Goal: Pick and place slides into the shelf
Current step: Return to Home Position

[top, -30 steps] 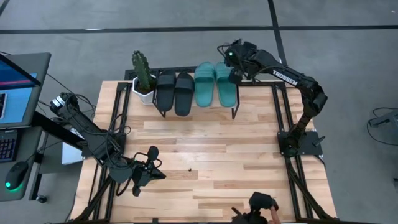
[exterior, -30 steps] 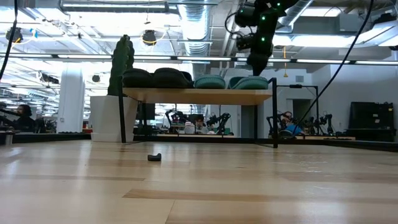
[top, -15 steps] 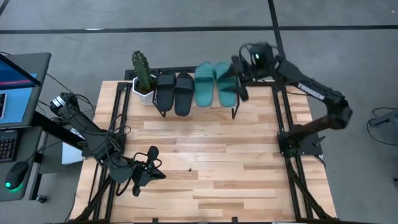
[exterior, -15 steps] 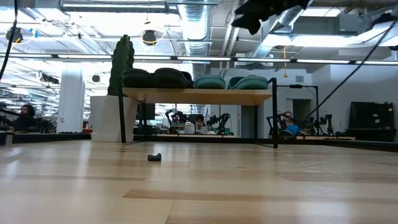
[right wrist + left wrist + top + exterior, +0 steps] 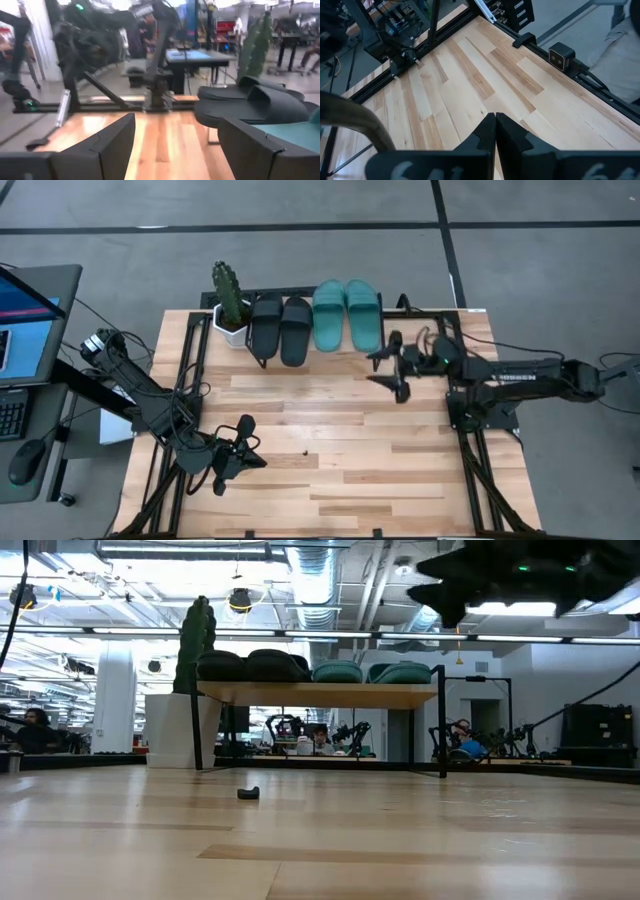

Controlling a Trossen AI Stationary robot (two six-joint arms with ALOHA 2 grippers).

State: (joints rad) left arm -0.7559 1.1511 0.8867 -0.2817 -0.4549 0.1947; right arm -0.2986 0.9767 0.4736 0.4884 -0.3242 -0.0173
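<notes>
Right gripper (image 5: 388, 368), spread wide and empty, hangs beside the shelf (image 5: 320, 695); cactus (image 5: 229, 292) (potted) flanks slides (image 5: 331, 320); left gripper (image 5: 495, 120) pinched together.

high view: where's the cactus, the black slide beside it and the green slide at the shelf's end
cactus (image 5: 229, 292), high view, green stem
black slide (image 5: 265, 325), high view, its middle
green slide (image 5: 362, 312), high view, its middle

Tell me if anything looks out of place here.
Only one thing: a small dark scrap lies loose on the table, in front of the shelf. All four slides sit in a neat row on it. Right gripper open near the shelf's right end; left gripper parked shut.
</notes>
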